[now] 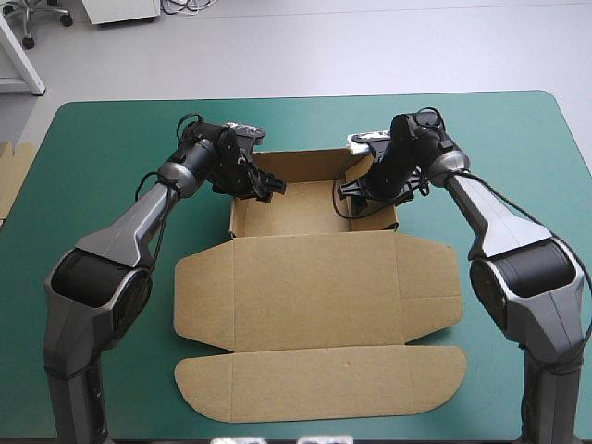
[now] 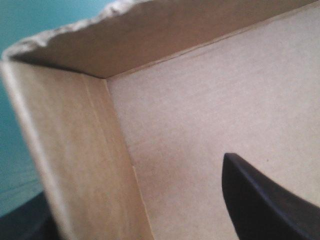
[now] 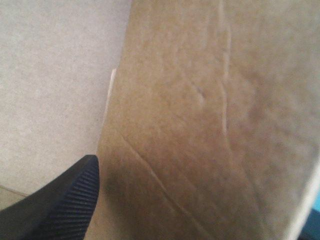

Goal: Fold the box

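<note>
Box [image 1: 314,277] mid-table | far tray walls up, lid flat toward near edge | left gripper [image 1: 273,188] spread, apparently astride left wall | right gripper [image 1: 350,192] spread at right wall | likely remaining: tucking side walls

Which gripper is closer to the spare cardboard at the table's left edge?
Left. The left gripper is at the left wall of the box, nearer the cardboard; the right gripper is at its right wall, farther off.
</note>
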